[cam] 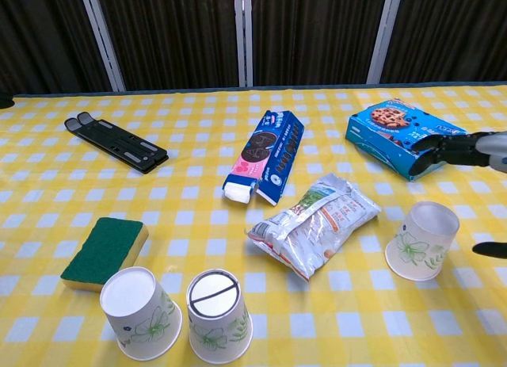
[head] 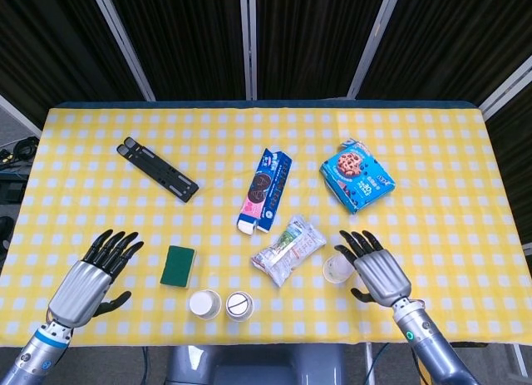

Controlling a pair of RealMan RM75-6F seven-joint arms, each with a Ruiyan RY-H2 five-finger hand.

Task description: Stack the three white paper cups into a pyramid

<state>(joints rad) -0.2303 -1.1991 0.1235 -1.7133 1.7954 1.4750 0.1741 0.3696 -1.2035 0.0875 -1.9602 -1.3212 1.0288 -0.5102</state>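
Two white paper cups stand upside down side by side near the front edge: one [head: 204,303] [cam: 141,312] on the left, one [head: 239,306] [cam: 219,315] just right of it. The third cup [head: 336,269] [cam: 421,240] stands upside down further right. My right hand [head: 378,272] [cam: 467,151] hovers open just right of and above this cup, fingers spread, not touching it. My left hand [head: 87,282] is open at the front left, well away from the cups, and shows only in the head view.
A green sponge [head: 178,264] lies left of the two cups. A silver snack bag [head: 288,250], a blue cookie carton [head: 266,190], a blue cookie box [head: 357,175] and a black folded stand [head: 158,168] lie on the yellow checked table [head: 100,210].
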